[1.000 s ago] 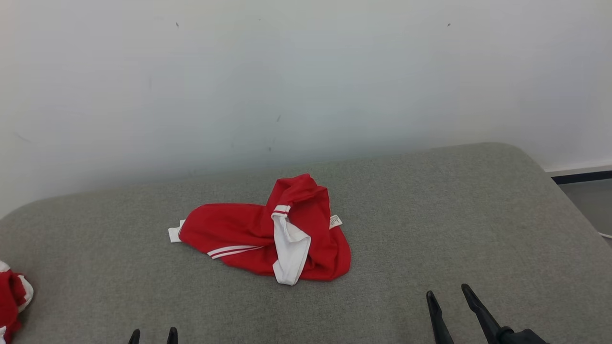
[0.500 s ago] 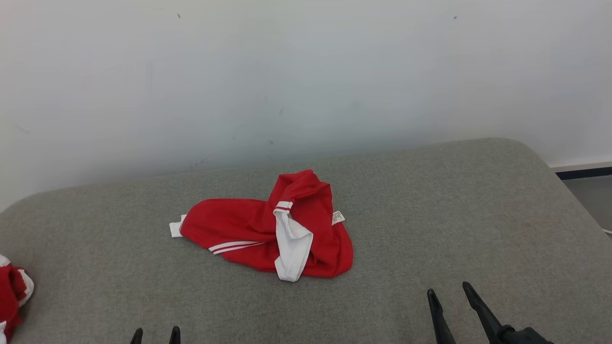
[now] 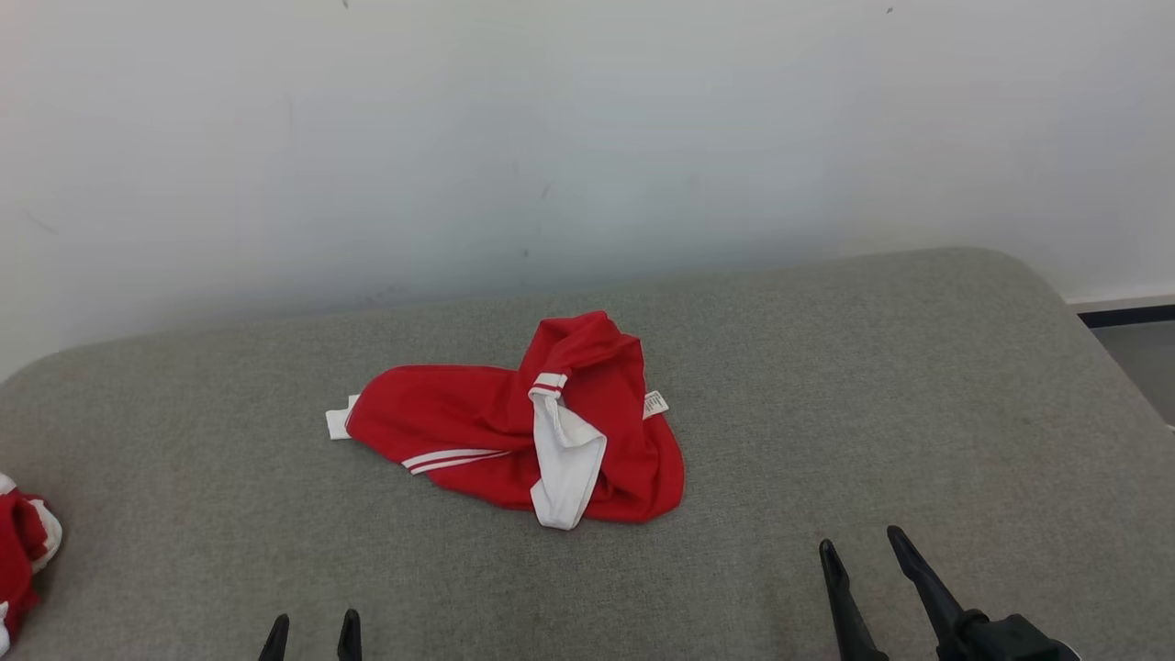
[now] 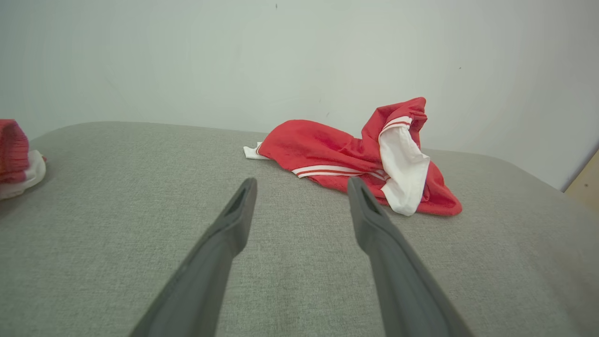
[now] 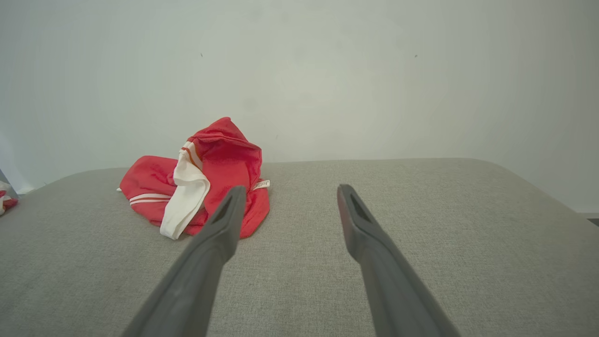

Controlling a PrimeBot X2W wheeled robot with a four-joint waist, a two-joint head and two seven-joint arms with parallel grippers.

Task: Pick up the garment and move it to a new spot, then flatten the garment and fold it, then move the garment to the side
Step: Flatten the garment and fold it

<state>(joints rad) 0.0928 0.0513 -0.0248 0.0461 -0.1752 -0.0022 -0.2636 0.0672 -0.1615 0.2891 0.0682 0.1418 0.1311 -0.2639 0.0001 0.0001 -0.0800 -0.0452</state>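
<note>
A crumpled red garment (image 3: 477, 431) with white trim and stripes lies in a heap near the middle of the grey padded surface (image 3: 826, 386). In the left wrist view the garment (image 4: 327, 150) lies ahead and to the right of my fingers; in the right wrist view the garment (image 5: 220, 164) sits ahead and to the left. My left gripper (image 3: 312, 629) stands open at the bottom edge, short of the garment, with nothing between its fingers. My right gripper (image 3: 861, 542) is open at the lower right, apart from the cloth and empty.
Another red and white cloth bundle (image 3: 23, 551) lies at the surface's far left edge. A white wall (image 3: 587, 138) rises right behind the surface. The surface's rounded right corner drops to a floor (image 3: 1138, 358) with a dark skirting strip.
The whole head view has shifted, so the camera has moved. Both grippers' fingertips reach a little further up the picture, still open. The garment lies as before.
</note>
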